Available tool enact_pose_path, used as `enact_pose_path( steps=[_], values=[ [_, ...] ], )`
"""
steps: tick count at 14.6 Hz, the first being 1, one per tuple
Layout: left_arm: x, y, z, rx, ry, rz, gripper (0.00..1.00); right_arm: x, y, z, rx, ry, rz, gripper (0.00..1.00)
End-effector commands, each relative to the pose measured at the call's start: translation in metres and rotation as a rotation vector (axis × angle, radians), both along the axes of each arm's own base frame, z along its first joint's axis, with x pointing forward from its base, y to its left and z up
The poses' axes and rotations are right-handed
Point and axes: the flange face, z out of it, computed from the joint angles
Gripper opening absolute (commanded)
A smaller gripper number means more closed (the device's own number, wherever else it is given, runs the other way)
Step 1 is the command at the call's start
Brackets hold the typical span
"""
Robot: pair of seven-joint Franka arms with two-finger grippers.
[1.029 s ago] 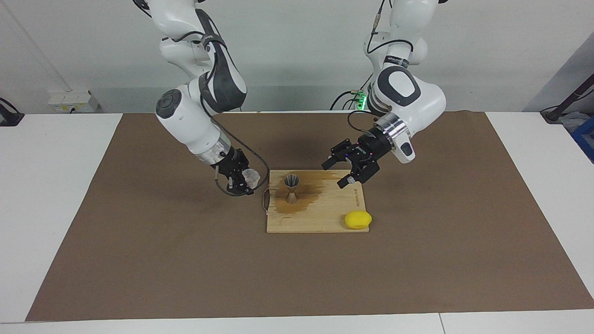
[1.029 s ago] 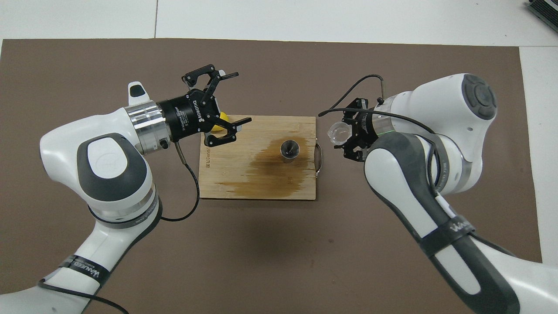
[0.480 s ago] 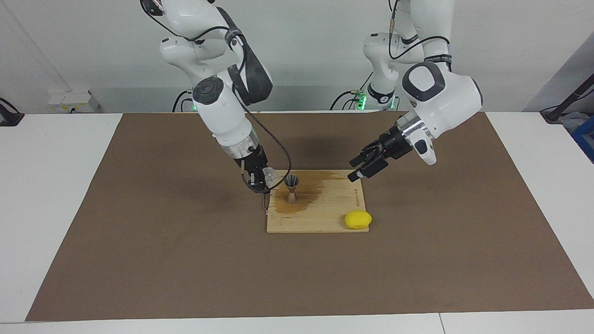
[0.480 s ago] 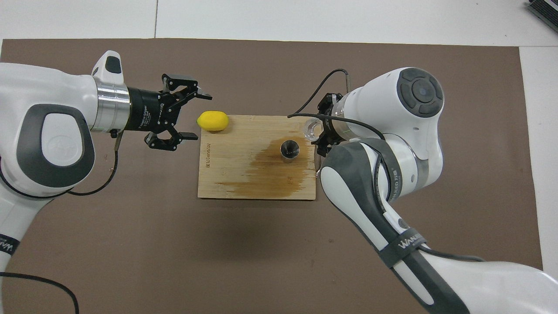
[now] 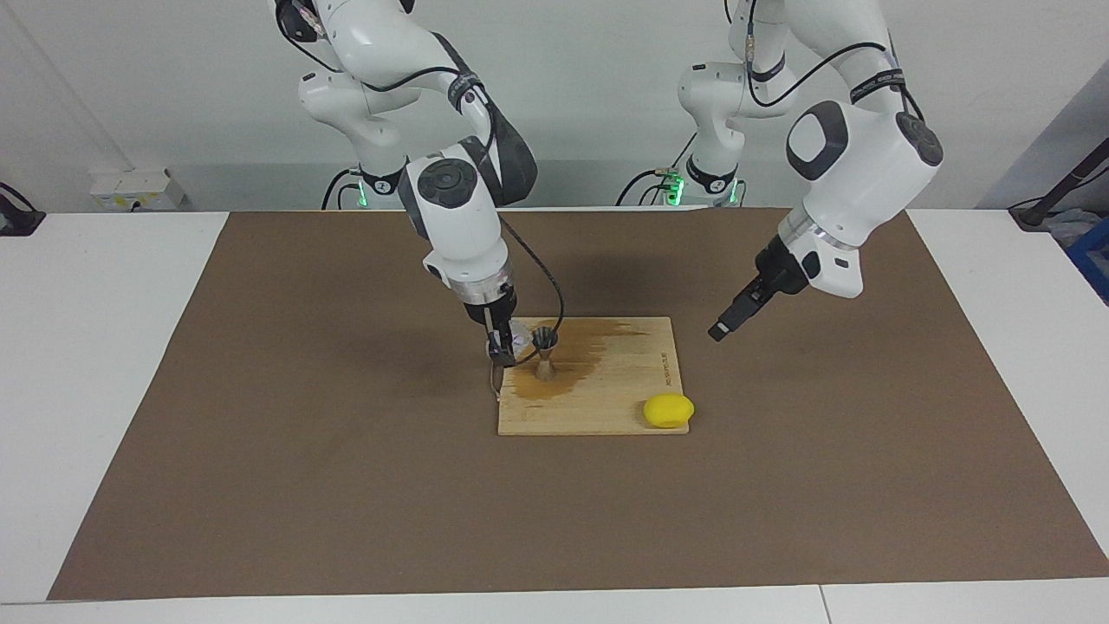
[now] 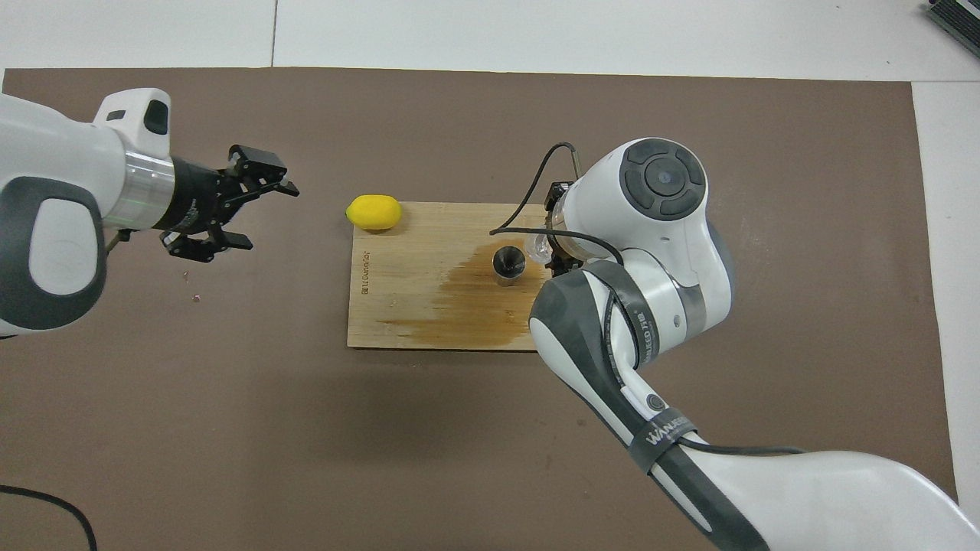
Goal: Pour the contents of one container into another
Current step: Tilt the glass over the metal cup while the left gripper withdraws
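The steel jigger stands upright on the wooden board, inside a dark wet stain; it also shows in the overhead view. My right gripper is shut on the clear glass cup and holds it right beside the jigger's top rim, toward the right arm's end. In the overhead view the cup peeks out from under the right wrist. My left gripper is open and empty, in the air over the brown mat off the board's end; it also shows in the facing view.
A yellow lemon lies at the board's corner farthest from the robots, toward the left arm's end. The board has a metal handle at the right arm's end. A brown mat covers the table.
My right gripper has carried the glass cup from off the board's end in to the jigger's rim. My left gripper has drawn back off the board toward its own end of the table.
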Motion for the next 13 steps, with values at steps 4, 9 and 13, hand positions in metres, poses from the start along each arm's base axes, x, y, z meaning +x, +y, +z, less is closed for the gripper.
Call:
enact_pose_path(
  steps=[4,9,13],
  values=[
    [-0.010,0.079,-0.002,0.174,-0.057,-0.288,1.00,-0.009,0.012,-0.004,-0.062,-0.014,0.037,0.38],
    [-0.019,0.106,0.014,0.234,-0.125,-0.555,1.00,-0.015,0.022,-0.002,-0.106,-0.040,0.081,0.38],
    [-0.033,0.123,0.055,0.350,-0.170,-0.717,1.00,-0.019,0.031,-0.001,-0.144,-0.070,0.121,0.38]
  ],
)
